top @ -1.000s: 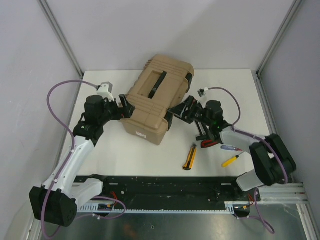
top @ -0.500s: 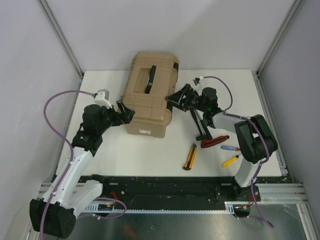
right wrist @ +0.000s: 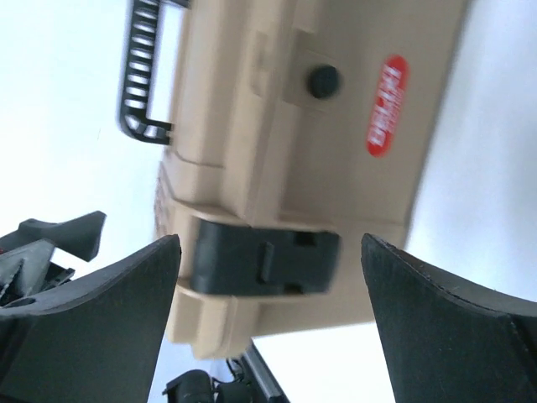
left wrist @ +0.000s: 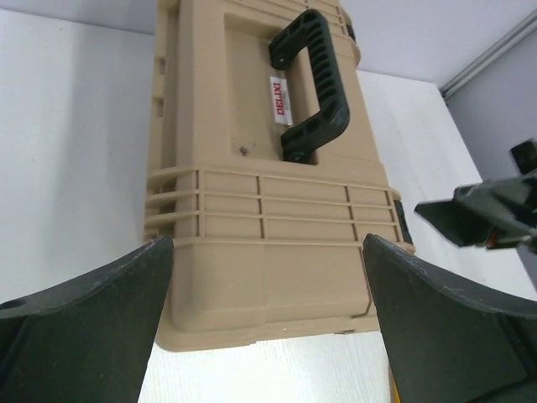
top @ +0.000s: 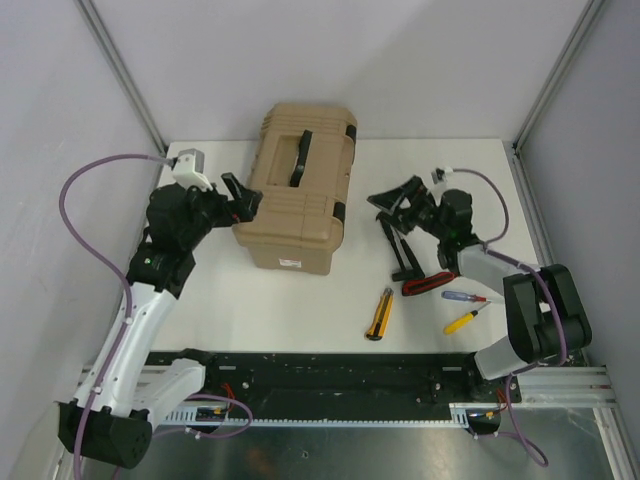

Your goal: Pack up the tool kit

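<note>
The tan tool box (top: 296, 205) stands shut on the white table, its black handle (top: 302, 158) on top. My left gripper (top: 243, 197) is open and empty just off the box's left side. The left wrist view shows the box (left wrist: 268, 210) and handle (left wrist: 312, 84) ahead between the spread fingers (left wrist: 84, 327). My right gripper (top: 398, 200) is open and empty, a short gap right of the box. The right wrist view faces the box's side and a black latch (right wrist: 264, 260).
Loose tools lie right of and in front of the box: a black tool (top: 402, 250), red-handled pliers (top: 428, 284), a yellow and black utility knife (top: 378, 313), a blue and red screwdriver (top: 462, 296) and a yellow screwdriver (top: 464, 320).
The box has turned from a slant to square with the table and shifted back and left. Both grippers have drawn back from its sides, the right one farther to the right.
</note>
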Controlling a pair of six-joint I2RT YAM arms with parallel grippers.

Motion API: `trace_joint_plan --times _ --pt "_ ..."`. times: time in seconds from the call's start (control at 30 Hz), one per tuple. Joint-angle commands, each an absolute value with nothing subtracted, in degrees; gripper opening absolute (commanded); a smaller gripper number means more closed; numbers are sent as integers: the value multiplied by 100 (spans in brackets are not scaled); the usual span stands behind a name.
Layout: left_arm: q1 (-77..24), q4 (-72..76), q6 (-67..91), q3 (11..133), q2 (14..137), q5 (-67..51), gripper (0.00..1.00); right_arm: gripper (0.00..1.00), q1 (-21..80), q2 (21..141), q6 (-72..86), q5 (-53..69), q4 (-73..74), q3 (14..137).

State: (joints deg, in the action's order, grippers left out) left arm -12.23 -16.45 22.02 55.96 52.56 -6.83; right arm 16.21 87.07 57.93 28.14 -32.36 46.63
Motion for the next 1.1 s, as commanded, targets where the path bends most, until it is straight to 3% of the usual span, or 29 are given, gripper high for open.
trace_joint_plan --times 0.0,0.23,0.47,1.07 --pt "-1315 -1556 2272 5965 5458 -1071 100 93 1277 8583 6855 3235 -4652 3492" --pt "-2001 -1548 2345 6166 5914 -860 99 97 1922 8860 7961 3027 -6365 2877" --pt "-2995 -1550 1928 6512 6440 -51 99 99 2572 10346 9729 2487 -8976 2865" --pt "-3414 -1555 1807 6950 7134 220 99 99 3004 10601 9435 1570 -9166 3185"
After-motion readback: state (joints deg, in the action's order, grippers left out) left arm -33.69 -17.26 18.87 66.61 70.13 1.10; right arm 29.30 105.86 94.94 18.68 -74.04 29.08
